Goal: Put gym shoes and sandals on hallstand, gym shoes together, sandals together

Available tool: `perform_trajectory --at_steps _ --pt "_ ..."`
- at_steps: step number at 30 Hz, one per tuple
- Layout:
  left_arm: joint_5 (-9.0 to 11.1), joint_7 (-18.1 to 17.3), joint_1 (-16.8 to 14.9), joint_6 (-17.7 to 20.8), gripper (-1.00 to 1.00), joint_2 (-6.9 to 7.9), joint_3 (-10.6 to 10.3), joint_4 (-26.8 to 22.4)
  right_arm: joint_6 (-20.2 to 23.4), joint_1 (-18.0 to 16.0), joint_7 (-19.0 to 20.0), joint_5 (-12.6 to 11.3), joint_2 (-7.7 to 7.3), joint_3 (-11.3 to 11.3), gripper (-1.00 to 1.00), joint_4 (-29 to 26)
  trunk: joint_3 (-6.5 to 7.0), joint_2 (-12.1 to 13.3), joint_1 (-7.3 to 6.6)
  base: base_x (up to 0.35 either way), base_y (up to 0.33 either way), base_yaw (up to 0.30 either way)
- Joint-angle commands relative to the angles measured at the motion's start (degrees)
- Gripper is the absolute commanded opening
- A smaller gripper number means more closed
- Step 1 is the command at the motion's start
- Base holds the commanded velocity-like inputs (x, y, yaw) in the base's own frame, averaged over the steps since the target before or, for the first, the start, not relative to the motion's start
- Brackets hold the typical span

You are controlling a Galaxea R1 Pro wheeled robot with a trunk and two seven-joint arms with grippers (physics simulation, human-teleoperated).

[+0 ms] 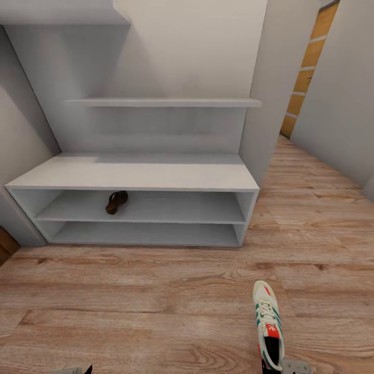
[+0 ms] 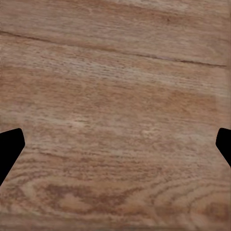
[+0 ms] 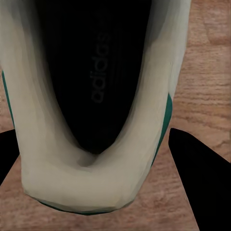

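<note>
One white gym shoe point(image 1: 267, 324) with green stripes and a red-orange tongue hangs low over the corridor floor point(image 1: 156, 301), its toe pointing at the hallstand point(image 1: 135, 174). My right gripper point(image 3: 95, 132) is shut on the gym shoe point(image 3: 86, 183) at the heel, one dark finger on each side. A brown sandal point(image 1: 116, 202) lies in the left part of the hallstand's upper shelf slot. The left gripper point(image 2: 120, 132) is open above bare floor planks point(image 2: 115, 86), and its tip shows at the head view's bottom edge point(image 1: 78, 370). The other shoe and sandal are out of view.
The hallstand's bench top and lower slot hold nothing, and a wall shelf point(image 1: 163, 102) runs above it. A grey wall point(image 1: 259, 104) stands right of the hallstand. The corridor runs on at the right toward an orange door point(image 1: 306, 72).
</note>
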Motion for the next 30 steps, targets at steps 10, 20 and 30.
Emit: perform_trajectory --at_steps 10,20,30 --pt "0.4 -0.7 0.0 0.0 1.00 0.01 0.2 0.1 0.0 0.0 0.1 0.0 0.30 -0.2 -1.00 0.0 -0.04 0.0 -0.01 -0.001 0.000 0.000" --pt "0.3 -0.7 0.0 0.0 1.00 0.01 0.2 0.1 2.1 -0.3 0.0 0.0 1.94 -0.2 -1.00 -4.2 -0.04 0.0 -0.01 0.000 0.000 0.000" --pt "0.3 -0.7 0.0 0.0 1.00 0.01 0.2 0.1 19.6 -0.4 -0.1 0.0 4.73 -0.2 -1.00 -18.2 -0.04 0.0 -0.01 0.000 0.000 0.000"
